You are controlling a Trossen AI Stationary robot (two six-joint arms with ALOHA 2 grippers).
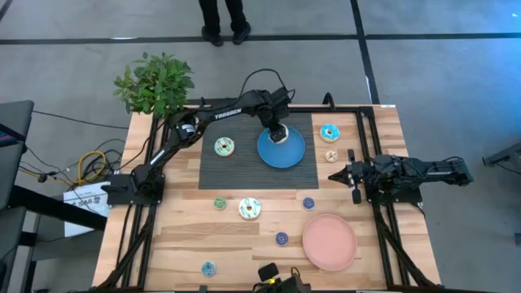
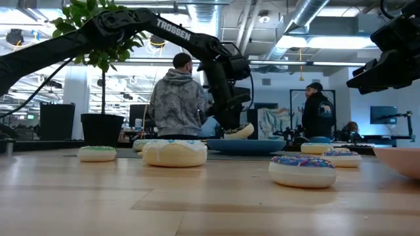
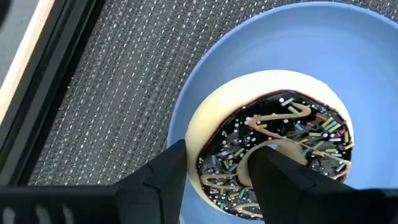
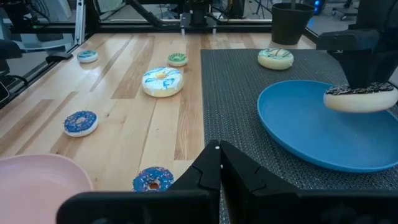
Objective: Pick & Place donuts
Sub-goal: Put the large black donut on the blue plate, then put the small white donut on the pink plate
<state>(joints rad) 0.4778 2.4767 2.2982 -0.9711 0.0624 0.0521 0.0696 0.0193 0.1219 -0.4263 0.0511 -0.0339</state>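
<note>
Now the left gripper (image 1: 279, 133) is hanging over the flat round blue plate (image 1: 295, 153), its jaws part-closed on a large cream toy donut iced dark brown with sprinkles (image 3: 273, 152): one finger is reaching through the hole, the other is pressing the outer edge. From the right wrist view that donut is riding just clear of the plate, so I'm judging this one as on its way down, not yet delivered.

Nothing else is sitting on either plate. The flat round pink plate (image 1: 330, 242) is lying bare, well away from those jaws. Left to move, by my count, are eight: the large white-green donut (image 1: 225, 146) on the mat just beside the jaws, the large turquoise donut (image 1: 329, 132) and the small tan one (image 1: 331, 156) past the blue plate, and on the far side of the mat the small green (image 1: 220, 203), the large white-and-blue (image 1: 250, 208), two small blue (image 1: 308, 203) and (image 1: 282, 238), plus a small turquoise (image 1: 209, 268). That makes an early stage.

The right gripper (image 1: 335, 175) is waiting off to the side with jaws fully closed and holding nothing.

The surface is pale wooden planking (image 1: 187, 236) with a dark woven mat (image 1: 244, 171) under the blue plate. A potted plant (image 1: 155, 81) is standing at the table's corner, and in the room beyond, two people (image 2: 176, 98) are standing among desks and screens.
</note>
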